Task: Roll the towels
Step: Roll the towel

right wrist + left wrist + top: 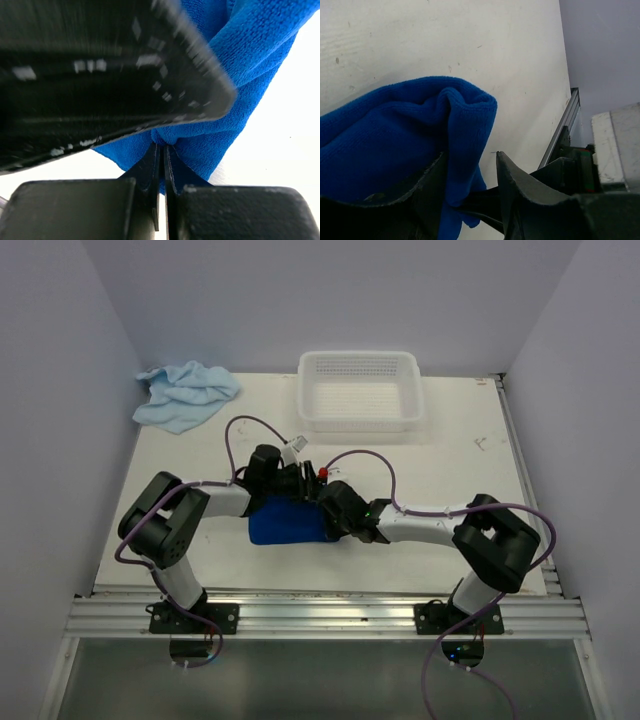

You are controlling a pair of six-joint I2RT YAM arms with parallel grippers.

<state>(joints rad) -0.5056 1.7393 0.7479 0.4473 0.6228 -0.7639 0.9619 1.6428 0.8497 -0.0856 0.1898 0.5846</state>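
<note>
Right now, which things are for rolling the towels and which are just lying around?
For the job:
- dark blue towel, pinched by the right gripper, one fold inside the open left gripper
- pale blue towel, crumpled at the far left corner, untouched

Just lying about:
- white basket, at the far edge of the table

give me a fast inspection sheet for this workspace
surface: white tabletop, lightly scuffed
job's things: dark royal blue terry towel bunched between the arms; pale sky blue terry towel crumpled at far left corner
clutter: white perforated plastic basket at far edge
grippers: left gripper open around a fold of the dark towel; right gripper shut on its edge
cables: purple cables looping over both arms
surroundings: pale grey walls; aluminium rail at near edge
</note>
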